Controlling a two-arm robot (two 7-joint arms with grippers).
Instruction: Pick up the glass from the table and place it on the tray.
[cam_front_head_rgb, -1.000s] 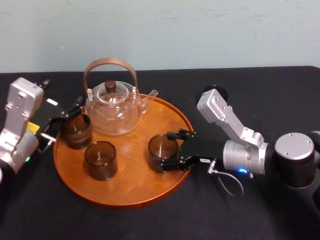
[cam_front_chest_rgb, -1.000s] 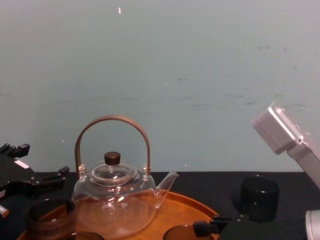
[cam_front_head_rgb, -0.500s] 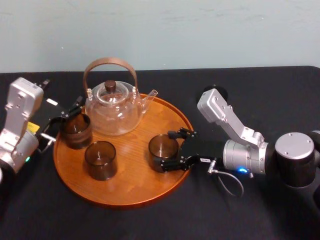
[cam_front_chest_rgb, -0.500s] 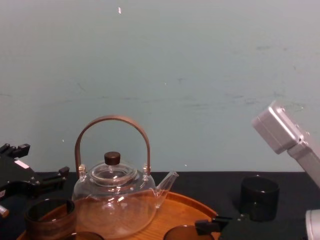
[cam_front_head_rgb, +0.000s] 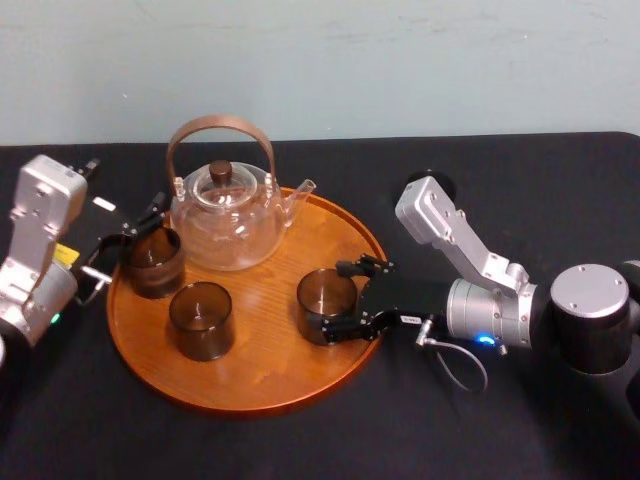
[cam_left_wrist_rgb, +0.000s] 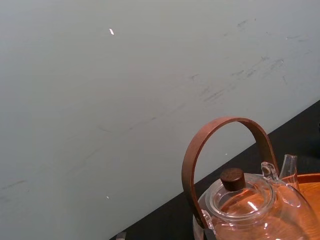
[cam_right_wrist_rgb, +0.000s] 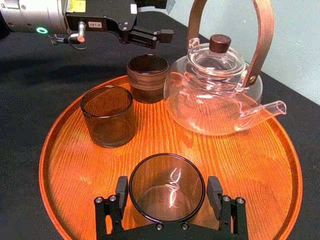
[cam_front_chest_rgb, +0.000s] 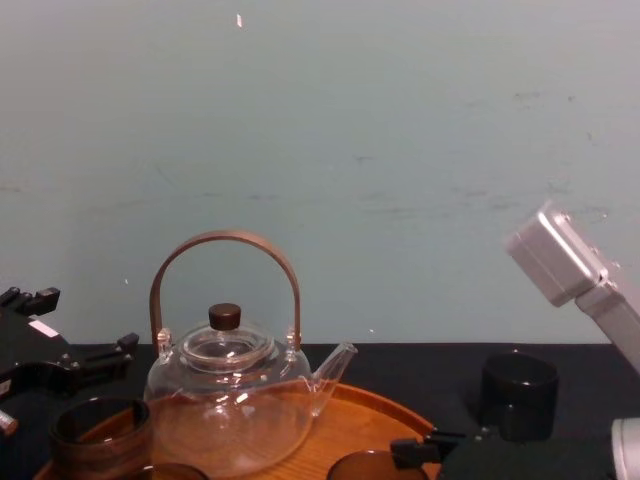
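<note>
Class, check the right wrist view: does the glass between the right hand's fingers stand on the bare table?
No, the glass at the right hand stands on the wooden tray.

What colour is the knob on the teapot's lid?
Dark brown. The knob shows best in the right wrist view.

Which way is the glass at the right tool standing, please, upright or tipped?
Upright: the glass rests base-down on the tray, round open mouth facing up, within the right tool.
</note>
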